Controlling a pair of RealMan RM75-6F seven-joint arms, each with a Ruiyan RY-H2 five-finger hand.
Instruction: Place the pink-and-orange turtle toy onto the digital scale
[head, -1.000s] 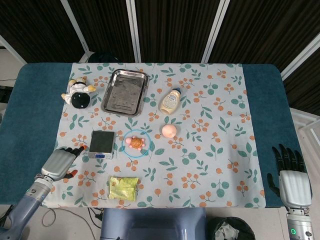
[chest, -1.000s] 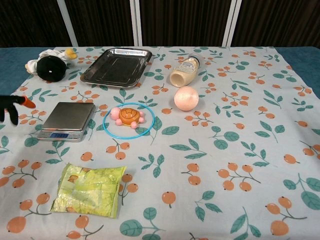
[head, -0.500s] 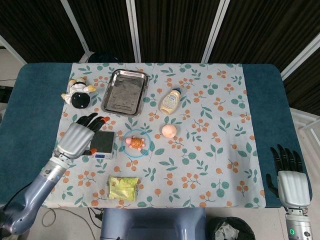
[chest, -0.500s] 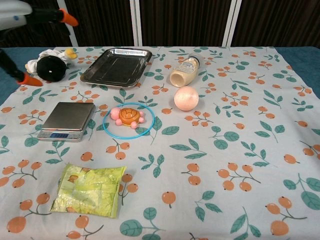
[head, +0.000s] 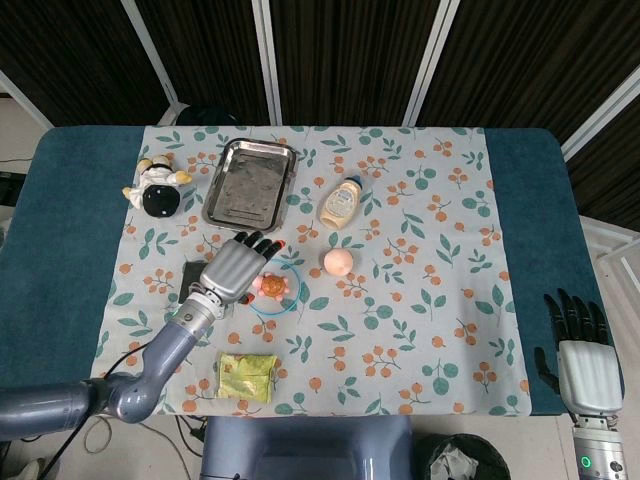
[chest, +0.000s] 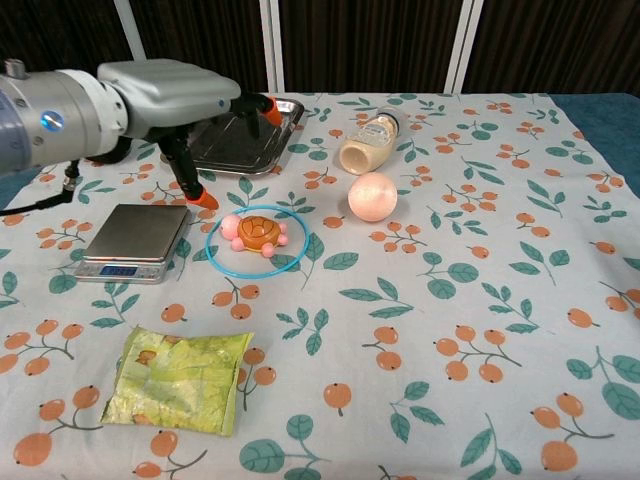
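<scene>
The pink-and-orange turtle toy (head: 271, 287) (chest: 258, 234) lies inside a blue ring (chest: 250, 262) on the patterned cloth. Left of it stands the digital scale (chest: 134, 241), mostly covered by my arm in the head view (head: 190, 275). My left hand (head: 237, 266) (chest: 175, 96) hovers open, fingers spread, above the table between the scale and the turtle, holding nothing. My right hand (head: 584, 350) hangs open off the table's right edge, seen only in the head view.
A steel tray (head: 251, 184) (chest: 233, 133) sits behind the scale. A cream bottle (chest: 366, 143) and a peach ball (chest: 372, 196) lie right of the turtle. A black-and-white plush (head: 158, 189) is at far left, a yellow-green packet (chest: 178, 379) near the front edge.
My left hand has swept from the table's left edge rightward and up, now over the scale beside the turtle. The right hand and all objects stayed put.
</scene>
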